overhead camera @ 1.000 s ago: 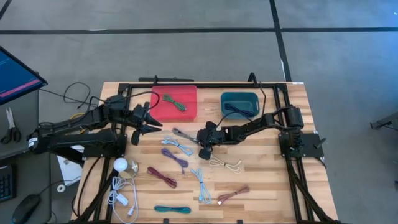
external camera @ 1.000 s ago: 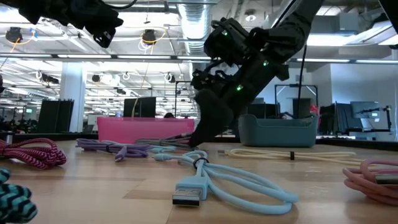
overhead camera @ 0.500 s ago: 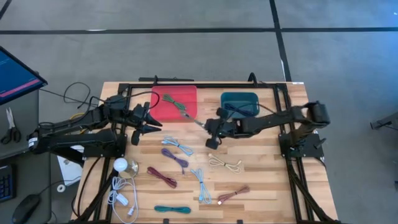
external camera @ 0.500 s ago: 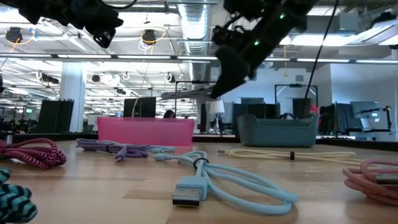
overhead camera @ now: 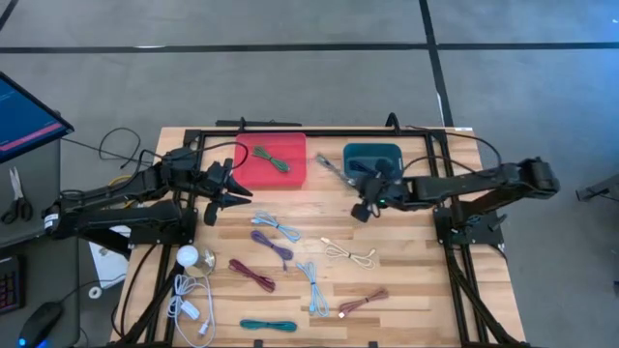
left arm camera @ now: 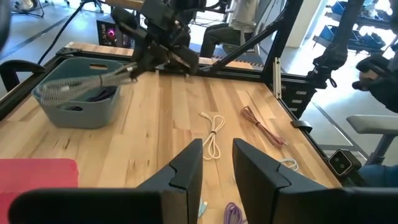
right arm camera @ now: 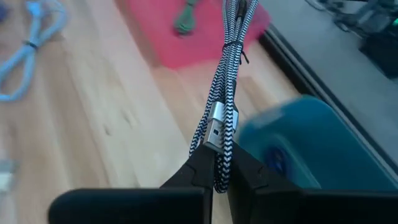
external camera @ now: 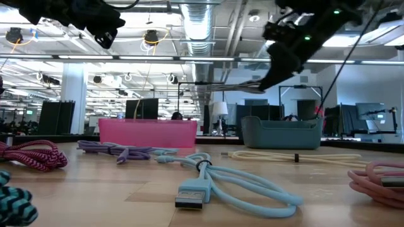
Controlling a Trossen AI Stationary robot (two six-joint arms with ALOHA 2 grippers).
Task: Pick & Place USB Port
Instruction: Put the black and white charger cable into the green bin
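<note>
Black-and-white braided USB cable (right arm camera: 225,68) is hanging from my right gripper (overhead camera: 360,206), whose fingers are clamping shut on it just behind the metal plug, so the loose bundle is trailing out ahead. I am holding it lifted above the worktop (overhead camera: 406,280), just beside the teal bin (overhead camera: 373,160), which already contains a dark cable; I judge that bin to be the drop point, so carrying the cable high is keeping it from snagging the rim. My left gripper (left arm camera: 214,165) is waiting over the worktop's left side near the red tray (overhead camera: 274,158), its fingers parted around nothing. Other coiled cables are lying scattered across the worktop, awaiting sorting.
</note>
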